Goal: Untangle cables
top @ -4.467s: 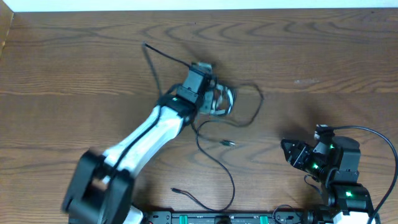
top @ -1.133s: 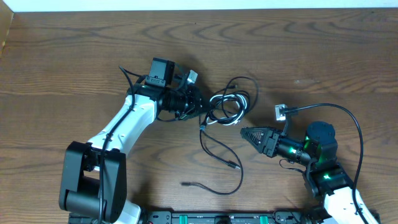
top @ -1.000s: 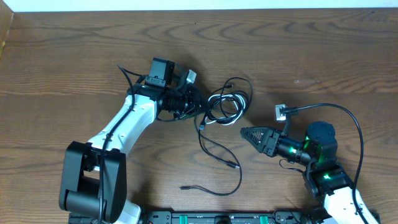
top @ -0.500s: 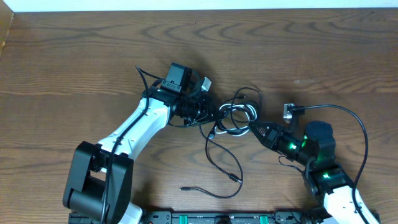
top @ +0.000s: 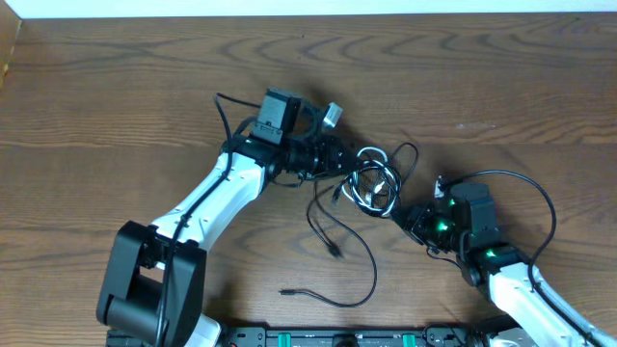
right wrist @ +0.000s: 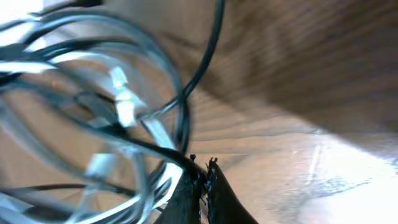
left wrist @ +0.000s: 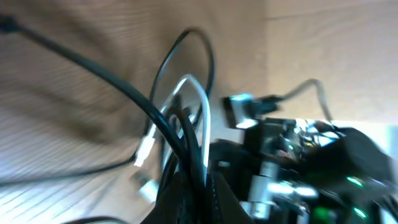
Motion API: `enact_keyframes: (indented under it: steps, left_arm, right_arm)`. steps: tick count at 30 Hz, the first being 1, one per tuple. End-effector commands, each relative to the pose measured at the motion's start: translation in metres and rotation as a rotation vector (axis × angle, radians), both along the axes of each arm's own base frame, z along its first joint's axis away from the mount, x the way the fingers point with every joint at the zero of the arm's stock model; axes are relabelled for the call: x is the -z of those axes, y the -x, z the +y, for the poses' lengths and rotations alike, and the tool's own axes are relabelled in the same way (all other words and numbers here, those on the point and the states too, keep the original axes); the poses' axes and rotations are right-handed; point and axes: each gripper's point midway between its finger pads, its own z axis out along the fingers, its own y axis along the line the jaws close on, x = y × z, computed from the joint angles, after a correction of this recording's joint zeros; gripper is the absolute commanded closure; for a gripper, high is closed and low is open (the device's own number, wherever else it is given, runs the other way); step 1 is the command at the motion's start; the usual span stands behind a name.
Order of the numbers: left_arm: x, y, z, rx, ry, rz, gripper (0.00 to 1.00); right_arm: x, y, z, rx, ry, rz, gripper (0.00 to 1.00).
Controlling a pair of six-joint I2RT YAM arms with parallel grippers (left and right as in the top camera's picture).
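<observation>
Left hand (top: pixel 337 161), right hand (top: pixel 398 208) — tight on cables (top: pixel 380 187).

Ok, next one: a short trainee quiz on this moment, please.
1. True or false: the left jaws and the right jaws are both shut on the cables.
2. Where is the white cable? A) inside the tangle B) draped over the right arm C) alone at the far edge.
3. Fill in: the loose black plug end lies on the ___.
Key: 1 true; 2 A; 3 table.
</observation>
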Motion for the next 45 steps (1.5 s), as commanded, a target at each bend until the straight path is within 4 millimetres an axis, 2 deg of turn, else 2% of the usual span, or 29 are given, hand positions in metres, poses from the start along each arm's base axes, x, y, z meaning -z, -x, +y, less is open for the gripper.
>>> enact_keyframes:
  steps: [1,10,12,14,16,18,21,25,29,36,39,42,45]
  left_arm:
    - [-0.049,0.0,0.002,0.07,0.157,-0.087,0.92]
    - [-0.066,-0.029,0.049,-0.039,0.195,-0.118,0.93]
    - [-0.072,-0.032,0.063,-0.049,0.231,-0.114,0.92]
    - [-0.073,-0.034,0.068,-0.06,0.236,-0.112,0.92]
    - [-0.073,-0.034,0.068,-0.061,0.235,-0.112,0.92]
    - [-0.072,-0.033,0.067,-0.056,0.235,-0.11,0.92]
    - [-0.072,-0.031,0.063,-0.046,0.235,-0.105,0.92]
    - [-0.07,-0.025,0.057,-0.03,0.233,-0.081,0.92]
    - [-0.066,-0.017,0.051,-0.015,0.226,-0.04,0.92]
    - [-0.065,-0.007,0.04,0.014,0.223,-0.005,0.92]
    - [-0.065,-0.003,0.036,0.0,0.224,0.07,0.92]
    - [-0.067,-0.001,0.034,0.0,0.239,0.116,0.92]
    - [-0.076,0.005,0.033,0.046,0.284,0.116,0.92]
  right_arm:
    - [0.017,0.001,-0.013,0.016,0.098,0.018,0.98]
    - [0.036,0.016,-0.029,0.05,0.192,0.106,0.99]
    - [0.037,0.017,-0.029,0.037,0.194,0.107,0.99]
    - [0.034,0.017,-0.025,0.013,0.179,0.092,0.99]
    - [0.024,0.013,-0.012,-0.069,0.139,0.024,0.99]
    - [0.005,0.009,0.008,-0.202,0.07,-0.104,0.92]
    - [-0.029,0.005,0.034,-0.358,-0.045,-0.289,0.72]
    - [-0.048,-0.007,0.038,-0.35,-0.072,-0.385,0.67]
    - [-0.062,-0.016,0.041,-0.326,-0.102,-0.434,0.67]
    - [-0.056,-0.028,0.03,-0.22,-0.065,-0.402,0.75]
    - [-0.052,-0.031,0.026,-0.186,-0.047,-0.384,0.83]
    - [-0.039,-0.032,0.017,-0.143,0.006,-0.337,0.99]
    - [-0.017,-0.028,0.002,-0.086,0.087,-0.252,0.99]
